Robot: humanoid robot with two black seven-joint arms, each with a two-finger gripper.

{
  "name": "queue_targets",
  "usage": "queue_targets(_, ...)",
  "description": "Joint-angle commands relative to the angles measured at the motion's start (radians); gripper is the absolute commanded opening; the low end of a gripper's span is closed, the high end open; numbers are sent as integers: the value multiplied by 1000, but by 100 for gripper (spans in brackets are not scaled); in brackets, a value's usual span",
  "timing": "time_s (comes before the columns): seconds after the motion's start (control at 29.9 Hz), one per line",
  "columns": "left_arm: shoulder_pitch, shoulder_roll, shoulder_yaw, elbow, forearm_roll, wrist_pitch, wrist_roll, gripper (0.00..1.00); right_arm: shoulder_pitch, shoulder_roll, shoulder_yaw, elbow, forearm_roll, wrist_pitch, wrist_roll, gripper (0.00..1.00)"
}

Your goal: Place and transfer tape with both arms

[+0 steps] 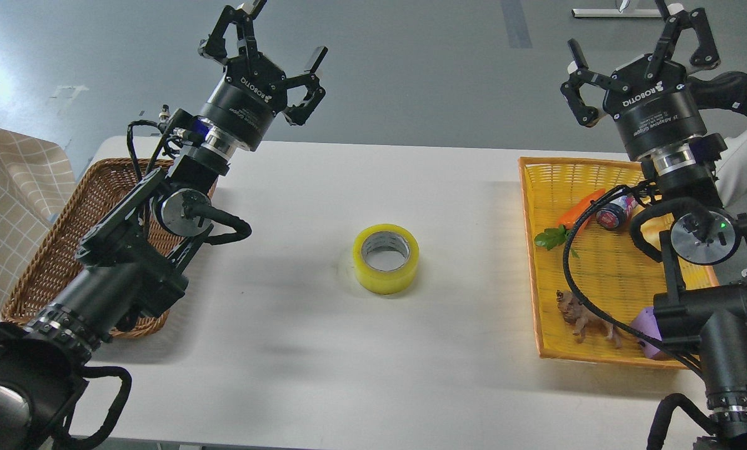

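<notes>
At the far left edge of the frame we note a beige checked cloth. Just right of it a brown wicker basket sits on the white table, partly covered by our left arm, which rises from the lower left corner. Our left gripper stands in the upper left of the frame, above the table's far edge, its fingers spread apart and holding nothing.

At the centre of the frame the tape lies flat on the table, core opening upward, well apart from both grippers and both baskets.

To the right, a yellow tray basket rests on the table. Inside it we record an orange carrot toy with green leaves, a small dark bottle beside it, a brown animal figure near the lower rim, and a purple object partly hidden by the arm.

Our right arm comes up from the lower right corner across the tray. Our right gripper stands in the upper right, fingers released wide, empty.
</notes>
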Motion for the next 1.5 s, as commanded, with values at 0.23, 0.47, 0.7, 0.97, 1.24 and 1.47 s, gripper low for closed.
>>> queue_targets(0.23,-16,6,0,3,193,0,-3,98,-12,0,-2,-1,6,0,1,100)
queue_targets(0.47,-56,4,0,-14,564,0,-5,98,-31,0,-2,7,6,0,6,100)
queue_targets(0.7,-100,56,5,-97,833,32,-2,98,-40,0,0,14,6,0,9,100)
queue_targets(0.97,-100,137,83,-218,1143,53,4,98,-49,0,0,19,4,0,12,100)
queue_targets(1.24,-157,208,216,-261,1301,58,7,98,-74,0,0,25,4,0,11,100)
queue_targets(1.47,-157,213,259,-261,1562,64,7,98,-108,0,0,11,4,0,12,100)
